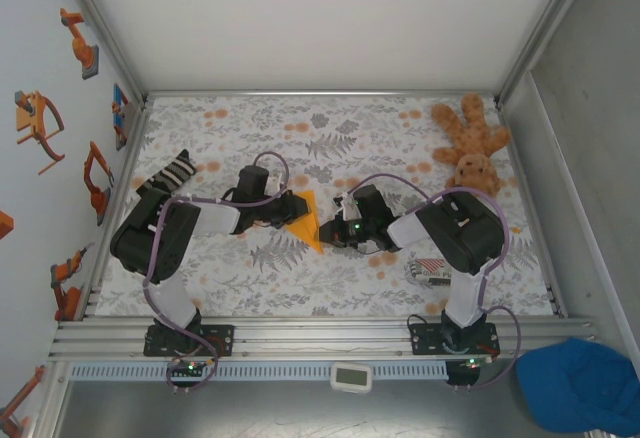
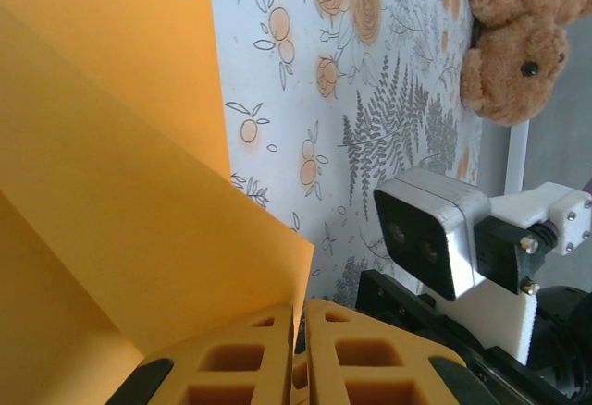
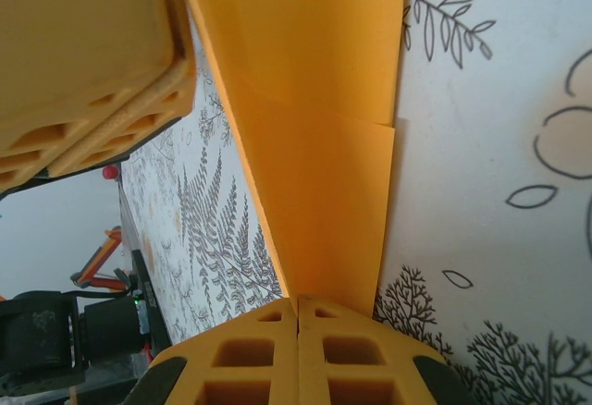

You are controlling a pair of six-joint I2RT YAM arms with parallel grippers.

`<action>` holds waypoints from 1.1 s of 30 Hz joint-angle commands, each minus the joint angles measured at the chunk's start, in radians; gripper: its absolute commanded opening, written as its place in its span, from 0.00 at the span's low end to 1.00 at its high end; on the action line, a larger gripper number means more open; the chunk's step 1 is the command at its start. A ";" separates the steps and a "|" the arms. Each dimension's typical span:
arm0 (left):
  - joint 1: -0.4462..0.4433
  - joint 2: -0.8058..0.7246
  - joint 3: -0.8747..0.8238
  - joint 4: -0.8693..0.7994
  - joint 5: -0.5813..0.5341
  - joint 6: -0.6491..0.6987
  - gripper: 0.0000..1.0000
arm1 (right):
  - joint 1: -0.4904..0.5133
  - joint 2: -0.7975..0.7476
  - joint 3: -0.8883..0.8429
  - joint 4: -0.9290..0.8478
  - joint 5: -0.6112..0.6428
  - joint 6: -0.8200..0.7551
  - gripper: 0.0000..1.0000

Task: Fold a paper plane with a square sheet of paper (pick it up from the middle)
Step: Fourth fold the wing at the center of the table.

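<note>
Orange paper [image 1: 306, 220], creased into a pointed shape, sits at the middle of the floral cloth [image 1: 240, 268], held by my right gripper alone.

Top view: my left gripper [image 1: 287, 210] meets the paper from the left and my right gripper [image 1: 337, 228] from the right. The paper's narrow tip points toward the near edge. Whether that tip touches the cloth cannot be told from above.

Left wrist view: my pads [image 2: 231, 359] are pressed nearly together, and the paper's lower corner passes behind them. The folded layers [image 2: 111, 192] fan up and to the left. My right wrist's camera [image 2: 430, 239] stands close by on the right.

Right wrist view: my right pads [image 3: 250, 359] are closed flat on the paper's bottom edge, and a long crease rises from the seam. My left gripper [image 3: 92, 81] shows at upper left, jaws narrow, just beside the sheet.

Teddy [image 1: 472, 143] lies at the far right corner. A striped packet [image 1: 432, 270] lies near my right arm. Both are well apart from the paper.
</note>
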 commanded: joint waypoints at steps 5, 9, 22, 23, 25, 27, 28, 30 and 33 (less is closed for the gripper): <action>-0.013 0.037 0.015 0.014 0.021 0.006 0.12 | 0.000 0.068 -0.036 -0.154 0.110 -0.039 0.00; -0.016 0.047 0.025 0.006 0.017 0.008 0.12 | 0.000 0.068 -0.038 -0.154 0.115 -0.041 0.00; -0.020 0.068 0.040 -0.001 0.016 0.016 0.12 | -0.001 0.066 -0.037 -0.172 0.123 -0.047 0.00; -0.021 0.069 0.041 -0.003 0.016 0.017 0.12 | 0.000 0.066 -0.037 -0.173 0.124 -0.049 0.00; -0.021 0.074 0.044 -0.008 0.016 0.020 0.12 | 0.000 0.064 -0.035 -0.177 0.125 -0.051 0.00; -0.020 0.077 0.046 -0.008 0.016 0.022 0.12 | 0.000 0.064 -0.035 -0.179 0.125 -0.050 0.00; -0.020 0.081 0.046 -0.008 0.016 0.022 0.12 | 0.000 0.064 -0.034 -0.180 0.125 -0.051 0.00; -0.020 0.087 0.048 -0.007 0.016 0.022 0.12 | 0.000 0.064 -0.034 -0.182 0.127 -0.050 0.00; -0.020 0.095 0.047 -0.008 0.013 0.021 0.12 | 0.000 0.064 -0.034 -0.183 0.126 -0.050 0.00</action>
